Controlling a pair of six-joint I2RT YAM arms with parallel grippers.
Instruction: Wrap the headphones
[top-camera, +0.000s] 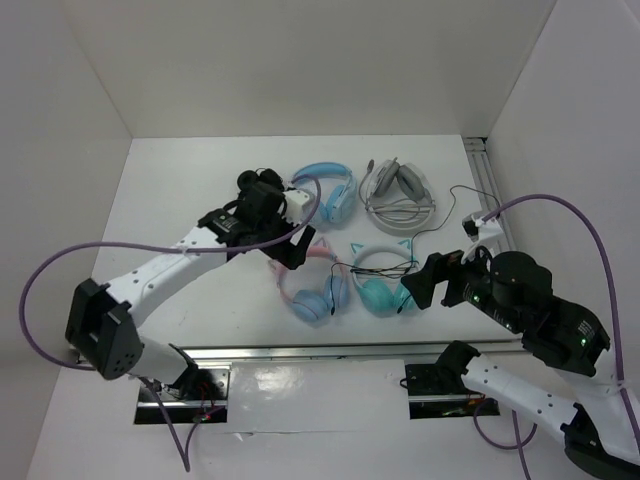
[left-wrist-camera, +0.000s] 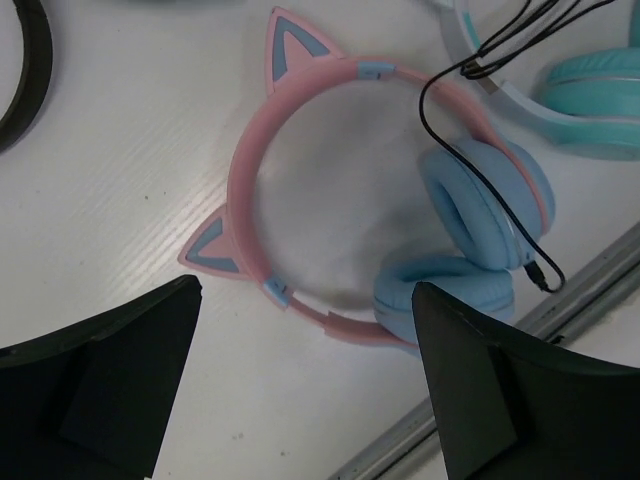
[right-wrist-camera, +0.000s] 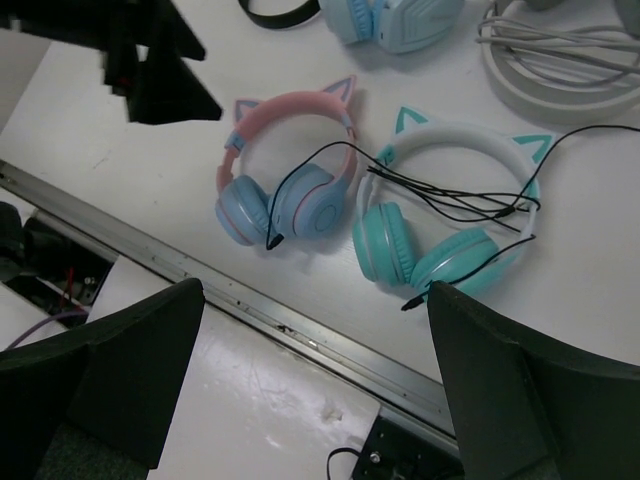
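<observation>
Two jaws: left gripper (left-wrist-camera: 305, 300) and right gripper (right-wrist-camera: 315, 295) both spread wide, empty.
Headphones (left-wrist-camera: 240, 190): flat on table (top-camera: 180, 200), below left gripper.
Cable (left-wrist-camera: 478, 180): bundled, running toward teal pair (right-wrist-camera: 450, 200).

From above, the left gripper (top-camera: 291, 248) covers part of the headphones (top-camera: 313, 297), while the left wrist view crops the teal pair (left-wrist-camera: 600, 95).

**Bright, flat light; only the close parts blur**

Even white light falls from above on the table (top-camera: 170, 180). Around the headphones (left-wrist-camera: 300, 200) the shadows are pale and soft-edged, greyest inside the pink band. The blue ear cups show a mild sheen and no hard glare. Below the headphones, the fingers (left-wrist-camera: 100, 390) of the left gripper (left-wrist-camera: 305, 290) and those of the right gripper (right-wrist-camera: 315, 290) are dark and blurred. Further below, the white board (top-camera: 310, 385) gives dull reflections.
</observation>
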